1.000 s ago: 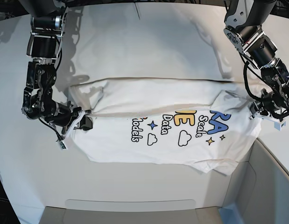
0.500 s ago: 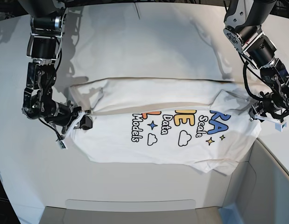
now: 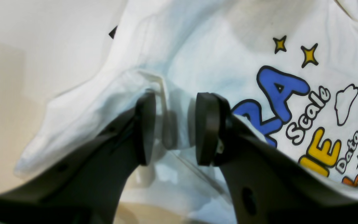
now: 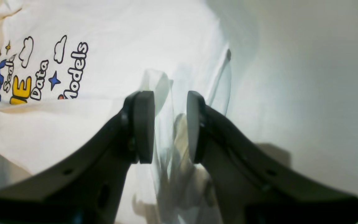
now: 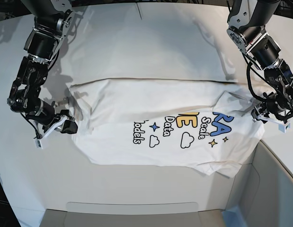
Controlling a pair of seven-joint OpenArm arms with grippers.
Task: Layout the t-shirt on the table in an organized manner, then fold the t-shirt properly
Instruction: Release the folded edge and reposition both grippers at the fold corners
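Note:
The white t-shirt (image 5: 151,99) lies across the table (image 5: 160,42), its far part folded over the blue, yellow and black lettering. My left gripper (image 5: 265,116) hangs at the shirt's right edge in the base view. In the left wrist view this left gripper (image 3: 174,129) is open, with a raised ridge of the t-shirt (image 3: 213,46) loose between its pads. My right gripper (image 5: 70,126) sits just off the shirt's left edge. Seen from the right wrist camera, the right gripper (image 4: 169,124) is open over a small peak of the t-shirt (image 4: 135,37).
Grey bin-like panels border the table along the front (image 5: 132,215) and at the right (image 5: 274,179). Bare tabletop (image 4: 306,62) shows beside the shirt's edge, and more of the table (image 3: 26,46) lies past its other end.
Both grippers opened and let go of the shirt. The right arm drew back to the left in the base view, and the shirt's left edge dropped flat.

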